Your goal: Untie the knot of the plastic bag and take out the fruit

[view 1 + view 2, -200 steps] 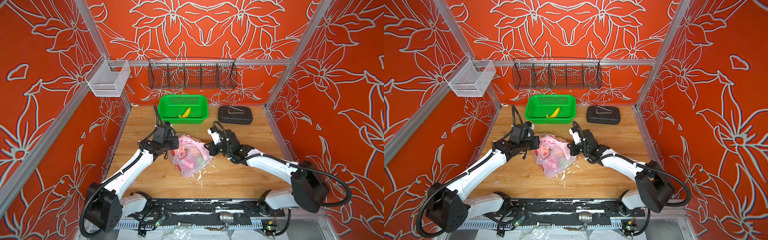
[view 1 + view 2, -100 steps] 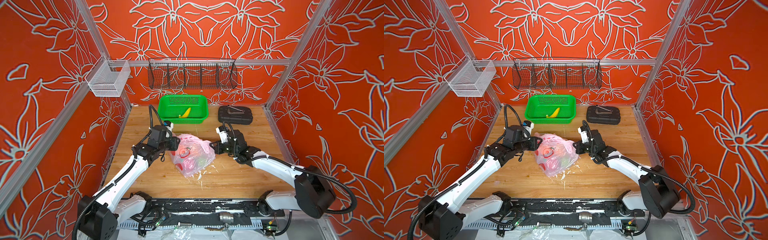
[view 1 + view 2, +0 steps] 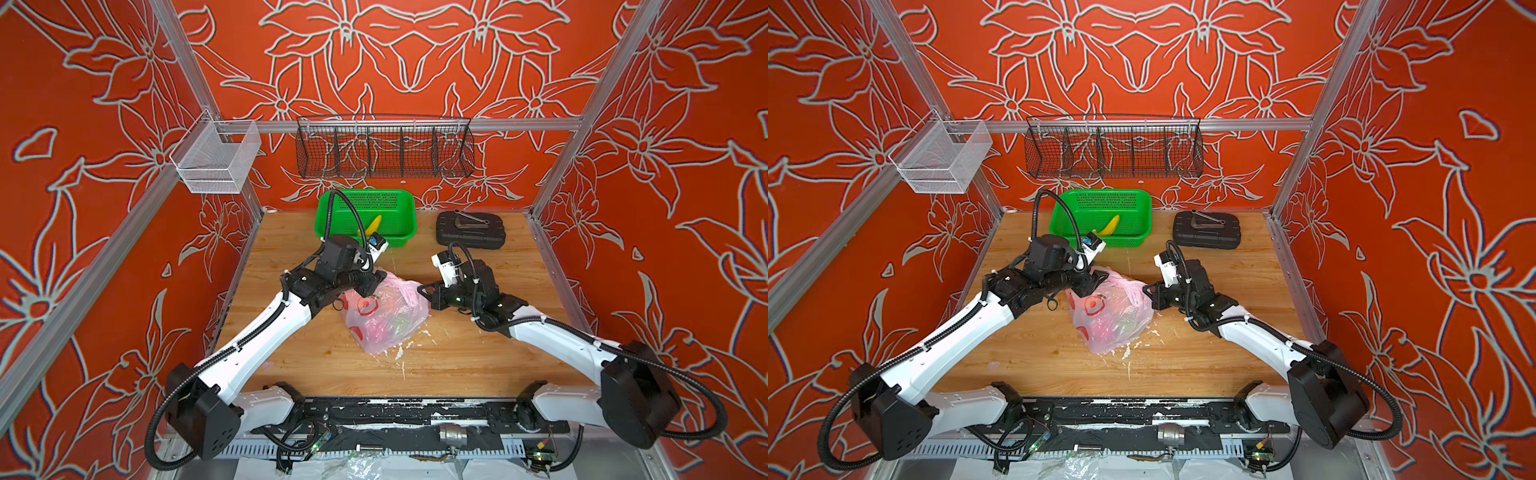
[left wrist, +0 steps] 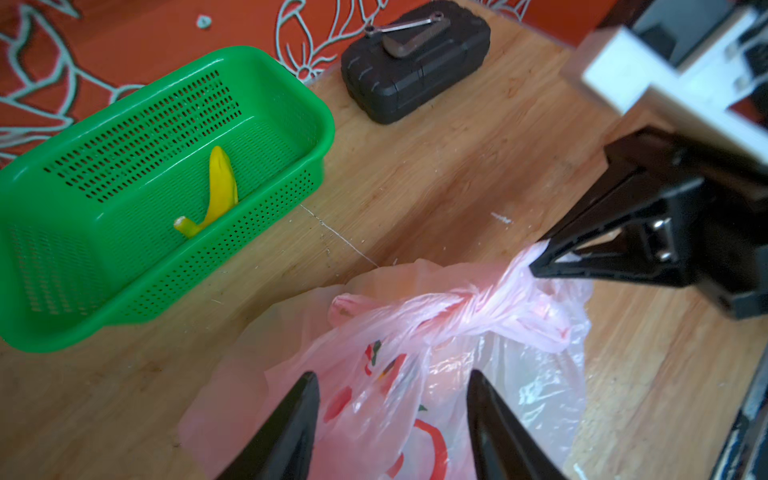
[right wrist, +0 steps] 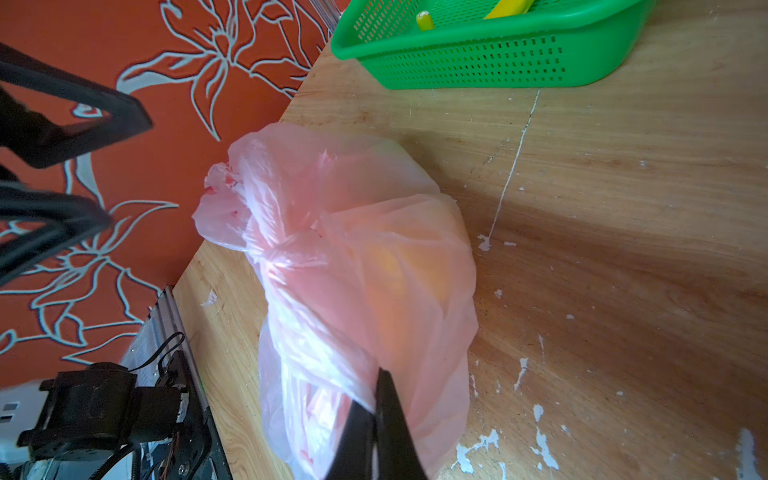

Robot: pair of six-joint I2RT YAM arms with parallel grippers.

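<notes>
Right tool is clenched on the end of the knot — the twisted tail of the plastic bag, lying on the tabletop — left tool stands released over the bag.

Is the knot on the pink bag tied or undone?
Tied. In the left wrist view the knot is a tight twist on the bag, its tail pinched in the shut right gripper.

The plastic bag lies central on the counter; at the back edge sits a perforated basket holding a banana, a tool case to its right.
</notes>
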